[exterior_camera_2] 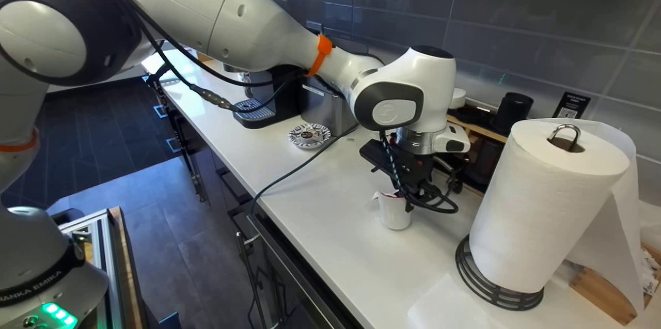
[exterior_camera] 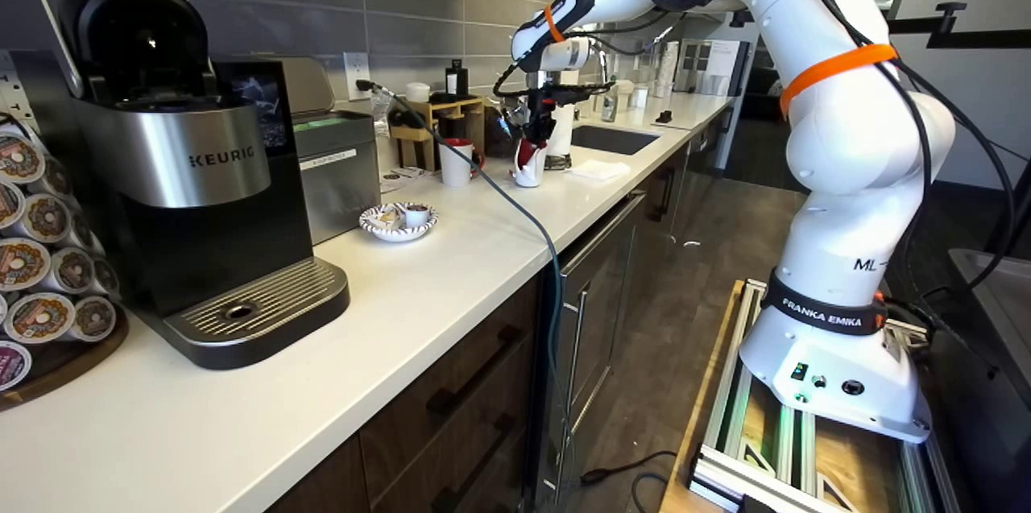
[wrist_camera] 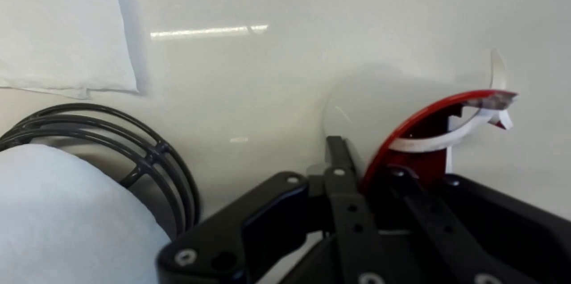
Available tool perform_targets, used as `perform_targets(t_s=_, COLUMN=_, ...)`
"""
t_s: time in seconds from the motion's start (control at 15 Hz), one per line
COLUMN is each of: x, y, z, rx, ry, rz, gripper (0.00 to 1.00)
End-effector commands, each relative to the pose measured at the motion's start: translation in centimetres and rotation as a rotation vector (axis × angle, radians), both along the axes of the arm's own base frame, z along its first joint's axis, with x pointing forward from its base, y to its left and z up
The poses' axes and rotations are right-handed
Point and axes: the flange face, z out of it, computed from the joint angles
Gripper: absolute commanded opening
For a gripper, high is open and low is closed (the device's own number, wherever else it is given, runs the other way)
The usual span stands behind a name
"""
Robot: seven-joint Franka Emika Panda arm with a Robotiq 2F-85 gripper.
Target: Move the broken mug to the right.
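Against a grey tiled wall [exterior_camera: 274, 14], a long white counter [exterior_camera: 161, 440], bearing the coffee maker [exterior_camera: 209, 175], then a patterned dish [exterior_camera: 395, 236], then, farther along, the white roll [exterior_camera_2: 542, 210]. Across the floor from it, well apart, the base [exterior_camera: 838, 368]. Leans in from there with the arm [exterior_camera: 838, 183] bent over at the top and sloping down above the counter. Turns down at the wrist [exterior_camera_2: 431, 91], aiming the gripper [wrist_camera: 370, 168] nearly straight at the counter. Has the fingers [wrist_camera: 350, 226] drawn in narrow, pinching the mug [exterior_camera_2: 395, 214] by its side, one inside and one outside, plain in the wrist view. Holds it between the dish and the roll, near a red-lined cup [exterior_camera: 457, 165] seen in an exterior view. Mouth up, long axis close to upright in both exterior views. Red within, white without; broken edge and jutting white bits turned away from the roll, toward the right of the wrist view. Flat on the counter near the roll, a loose white sheet [wrist_camera: 58, 30]. Cannot tell, from any of the three views, about contact between the mug's foot and the counter.
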Motion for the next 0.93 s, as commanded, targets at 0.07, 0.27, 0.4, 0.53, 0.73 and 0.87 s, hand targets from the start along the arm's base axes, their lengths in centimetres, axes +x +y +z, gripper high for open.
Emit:
perform_targets(t_s=0.07, x=0.7, y=-1.3, z=0.2, rx=0.079, ry=-0.004, rz=-0.007, gripper=0.03)
perform_targets(t_s=0.27, x=0.9, y=-1.8, z=0.2, rx=0.081, ry=0.005, rz=-0.016, gripper=0.03)
perform_targets(t_s=0.4, x=1.1, y=-2.0, z=0.3, rx=0.071, ry=0.007, rz=-0.017, gripper=0.03)
perform_targets(t_s=0.53, x=1.3, y=-2.2, z=0.4, rx=0.064, ry=0.007, rz=-0.017, gripper=0.09)
perform_targets(t_s=0.73, x=1.6, y=-2.2, z=0.3, rx=0.059, ry=0.006, rz=-0.013, gripper=0.03)
perform_targets(t_s=0.87, x=1.8, y=-2.2, z=0.1, rx=0.056, ry=0.006, rz=-0.011, gripper=0.03)
